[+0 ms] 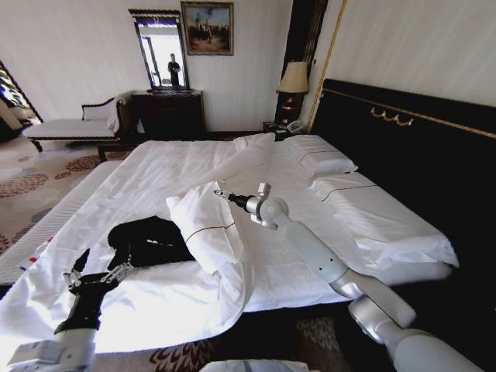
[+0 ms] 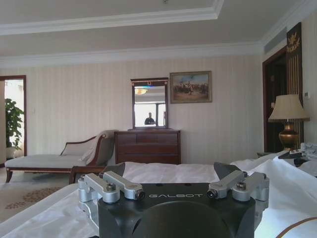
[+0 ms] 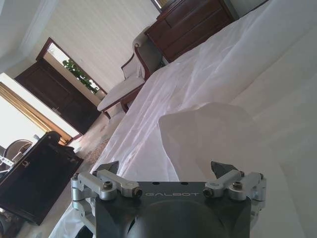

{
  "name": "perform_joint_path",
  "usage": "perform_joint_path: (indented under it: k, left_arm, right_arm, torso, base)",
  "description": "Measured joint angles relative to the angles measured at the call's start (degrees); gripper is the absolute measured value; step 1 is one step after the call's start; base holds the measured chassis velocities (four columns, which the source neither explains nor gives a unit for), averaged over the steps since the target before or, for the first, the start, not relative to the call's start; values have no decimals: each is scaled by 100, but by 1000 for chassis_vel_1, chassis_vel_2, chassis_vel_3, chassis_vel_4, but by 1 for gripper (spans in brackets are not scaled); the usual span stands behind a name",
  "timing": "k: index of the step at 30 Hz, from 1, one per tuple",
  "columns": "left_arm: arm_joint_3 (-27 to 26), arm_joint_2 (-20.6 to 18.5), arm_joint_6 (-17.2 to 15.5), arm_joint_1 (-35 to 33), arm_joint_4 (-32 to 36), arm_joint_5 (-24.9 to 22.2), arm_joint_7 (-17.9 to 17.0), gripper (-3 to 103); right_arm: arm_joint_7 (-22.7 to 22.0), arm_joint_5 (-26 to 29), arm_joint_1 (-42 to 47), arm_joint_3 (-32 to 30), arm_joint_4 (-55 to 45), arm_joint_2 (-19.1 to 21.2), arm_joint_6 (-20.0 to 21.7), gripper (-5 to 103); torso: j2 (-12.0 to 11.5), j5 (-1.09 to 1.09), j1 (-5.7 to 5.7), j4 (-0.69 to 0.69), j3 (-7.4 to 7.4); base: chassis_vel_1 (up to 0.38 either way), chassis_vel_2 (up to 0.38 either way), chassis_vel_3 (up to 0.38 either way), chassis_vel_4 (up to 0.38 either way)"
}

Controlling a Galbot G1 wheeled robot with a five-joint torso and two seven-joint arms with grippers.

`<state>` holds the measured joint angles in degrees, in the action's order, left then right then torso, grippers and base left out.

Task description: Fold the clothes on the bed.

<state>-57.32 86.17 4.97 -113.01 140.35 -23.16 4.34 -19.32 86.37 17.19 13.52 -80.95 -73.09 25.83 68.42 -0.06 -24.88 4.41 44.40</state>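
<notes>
The clothes [image 1: 147,239], a black T-shirt, lie crumpled on the near left part of the white bed [image 1: 186,167]. A loose white pillow [image 1: 205,225] leans against the shirt's right side. My left gripper [image 1: 101,265] hovers open just in front of the shirt's near edge, holding nothing; its wrist view shows its fingers [image 2: 115,170] spread wide over the bed [image 2: 49,218]. My right gripper [image 1: 224,194] reaches in from the right and is open above the pillow's top corner. In the right wrist view the pillow [image 3: 208,134] lies just beyond the spread fingertips [image 3: 220,167].
Two pillows [image 1: 322,159] rest against the tall dark headboard [image 1: 403,147]. A narrow white bench [image 1: 46,225] runs along the bed's left side. Beyond it stand a chaise [image 1: 70,128], a dark dresser [image 1: 170,112] and a lamp [image 1: 293,77].
</notes>
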Motion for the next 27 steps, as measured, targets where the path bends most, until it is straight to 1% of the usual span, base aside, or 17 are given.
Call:
perform_joint_path:
  k: [2,5,6,10,11,14,16,19,21,22,23,24,25,27]
  left_arm:
    - [-1,0,12,0,-17,0,0,100]
    - [-51,-5,61,2,-94,-38,-16,100]
    - [-51,-5,61,2,-94,-38,-16,100]
    - [-135,-16,77,1,-110,-107,-30,100]
    - [-135,-16,77,1,-110,-107,-30,100]
    - [-283,-48,81,9,-149,-216,-33,100]
    - [-307,-52,89,10,-165,-233,-34,100]
    - [-353,-56,139,-3,-229,-264,-35,100]
    - [-357,-56,146,-5,-239,-266,-35,100]
    - [-367,-58,158,-5,-258,-270,-36,100]
    - [-385,-63,165,7,-284,-282,-37,100]
    - [-392,-65,167,12,-294,-288,-38,100]
    - [-396,-65,169,15,-300,-292,-39,100]
    - [-400,-65,173,18,-309,-294,-40,100]
  right_arm:
    - [0,-5,-52,13,48,-49,0,100]
    - [0,-79,-289,144,291,-281,17,100]
    - [0,-79,-289,144,291,-281,17,100]
    - [-23,-184,-542,303,672,-636,53,100]
    - [-23,-184,-542,303,672,-636,53,100]
    - [-212,-224,-697,538,901,-840,202,100]
    - [-224,-257,-719,606,962,-877,221,100]
    - [-208,-409,-748,789,1226,-1072,242,100]
    - [-199,-428,-751,804,1266,-1111,246,100]
    - [-178,-473,-760,829,1337,-1177,258,101]
    - [-123,-562,-792,873,1465,-1273,279,94]
    - [-99,-601,-813,899,1524,-1308,283,94]
    - [-78,-631,-837,920,1581,-1338,286,89]
    - [-62,-652,-862,945,1627,-1363,288,89]
  torso:
    - [0,0,0,0,0]
    - [0,0,1,0,-1]
    - [0,0,1,0,-1]
    - [0,0,1,-1,-1]
    - [0,0,1,-1,-1]
    - [0,1,0,-1,-1]
    - [1,0,0,-1,-1]
    - [1,0,1,0,-1]
    - [1,1,1,0,-1]
    - [1,1,1,0,-1]
    - [1,1,1,0,-1]
    - [1,1,0,-1,-1]
    - [0,1,1,0,-1]
    - [0,1,0,0,0]
  base:
    - [0,0,0,0]
    - [0,0,0,0]
    - [0,0,0,0]
    - [0,0,0,0]
    - [0,0,0,0]
    - [0,0,0,0]
    - [0,0,0,0]
    - [0,0,0,0]
    - [0,0,0,0]
    - [0,0,0,0]
    - [0,0,0,0]
    - [0,0,0,0]
    - [0,0,0,0]
    - [0,0,0,0]
